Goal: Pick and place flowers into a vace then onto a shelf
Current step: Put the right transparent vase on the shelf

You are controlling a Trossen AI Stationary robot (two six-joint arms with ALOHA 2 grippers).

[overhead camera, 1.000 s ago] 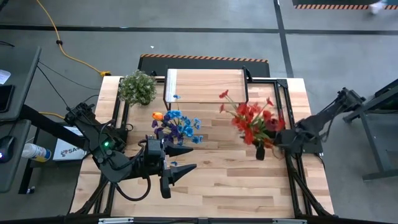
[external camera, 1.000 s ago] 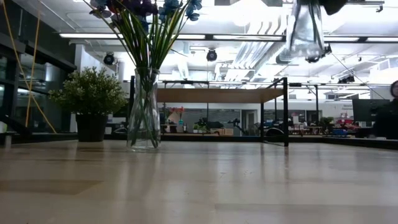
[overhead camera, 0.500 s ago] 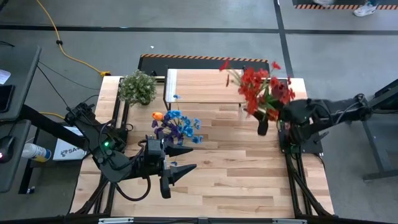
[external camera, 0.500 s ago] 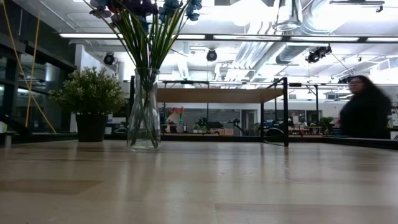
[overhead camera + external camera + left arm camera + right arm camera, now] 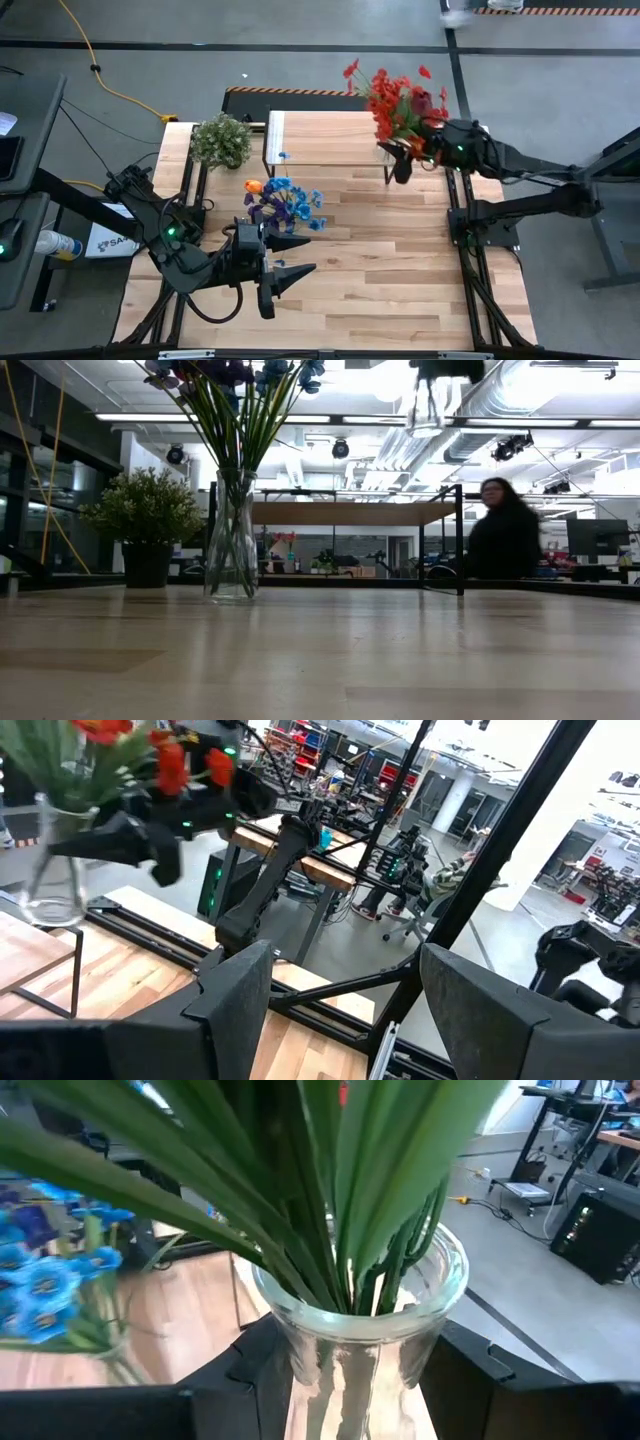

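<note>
Fingers of the right gripper (image 5: 345, 1380) clenched on the glass vase (image 5: 360, 1330) of red flowers (image 5: 398, 100). That vase has travelled from low at the bench's right side up and away; it now hangs at the near right corner of the shelf (image 5: 330, 138), so moving farther in over it, lowering and release seem left. Left gripper (image 5: 290, 270) parked near the bench (image 5: 380, 280) front, fingers released, nothing between them. Blue and purple flowers (image 5: 285, 203) sit in a second vase (image 5: 232, 540) left of centre, near the shelf's front edge. Low view shows the lifted vase base clear above the shelf top; high view hides that gap. People (image 5: 503, 530) in background only.
</note>
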